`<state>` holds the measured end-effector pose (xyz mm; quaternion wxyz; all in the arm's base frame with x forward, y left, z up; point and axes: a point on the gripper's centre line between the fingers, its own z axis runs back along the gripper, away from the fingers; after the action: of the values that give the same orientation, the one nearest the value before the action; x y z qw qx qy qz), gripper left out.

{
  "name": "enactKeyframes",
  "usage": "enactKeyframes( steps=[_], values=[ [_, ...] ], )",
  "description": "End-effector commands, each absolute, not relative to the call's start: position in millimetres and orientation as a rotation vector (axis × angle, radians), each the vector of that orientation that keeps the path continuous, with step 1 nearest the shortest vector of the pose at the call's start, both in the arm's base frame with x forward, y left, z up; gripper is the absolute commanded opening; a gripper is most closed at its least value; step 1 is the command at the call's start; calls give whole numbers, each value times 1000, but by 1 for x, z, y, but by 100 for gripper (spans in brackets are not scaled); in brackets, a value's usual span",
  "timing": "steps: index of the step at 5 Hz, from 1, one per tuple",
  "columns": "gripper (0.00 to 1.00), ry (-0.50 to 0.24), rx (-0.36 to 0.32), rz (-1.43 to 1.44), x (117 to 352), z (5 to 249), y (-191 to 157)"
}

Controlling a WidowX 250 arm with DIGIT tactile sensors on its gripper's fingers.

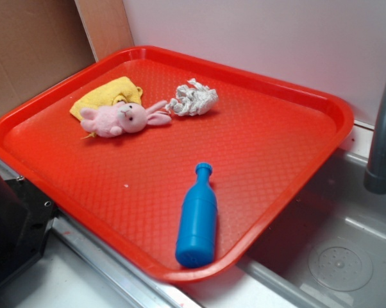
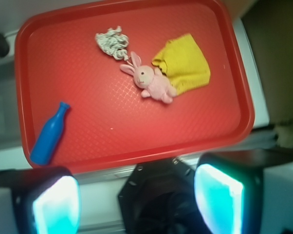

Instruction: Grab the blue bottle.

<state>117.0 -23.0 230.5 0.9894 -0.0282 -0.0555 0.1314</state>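
Step in hand: we judge that we are at the approach; the blue bottle (image 1: 197,218) is not yet touched.
Target place: in the exterior view the blue bottle lies on its side at about 5 o'clock on the red tray (image 1: 276,144), base close to the near rim, neck pointing toward 12 o'clock. In the wrist view it sits at about 8 o'clock on the tray.
Doing it well: we should carry the end effector (image 2: 137,195) over the cylindrical body, not the narrow neck, and turn the wrist so the 2 fingers close across the bottle's width. We expect a round body to roll, so a centred, level descent matters. The rim beside the base leaves little room, so we favour the middle of the body.
Neighbours: the pink bunny (image 1: 122,119), the yellow cloth (image 1: 106,95) and the white crumpled scrap (image 1: 193,99) lie well apart from the bottle, toward 11 o'clock, and should not interfere.
Arm pose: the wrist camera looks down on the whole tray from beyond its near edge; the arm is high and off the tray.
End effector state: released, the 2 fingers (image 2: 56,204) spread wide, nothing between them.
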Motion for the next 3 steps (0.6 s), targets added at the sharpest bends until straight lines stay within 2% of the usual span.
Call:
enactKeyframes(
  steps=[1,2,3],
  values=[
    [100,-57,-121,553,130,203,-59],
    [100,-20,-101,620,151,174,-85],
    [100,11,-121,643,159,144,-108]
  ],
)
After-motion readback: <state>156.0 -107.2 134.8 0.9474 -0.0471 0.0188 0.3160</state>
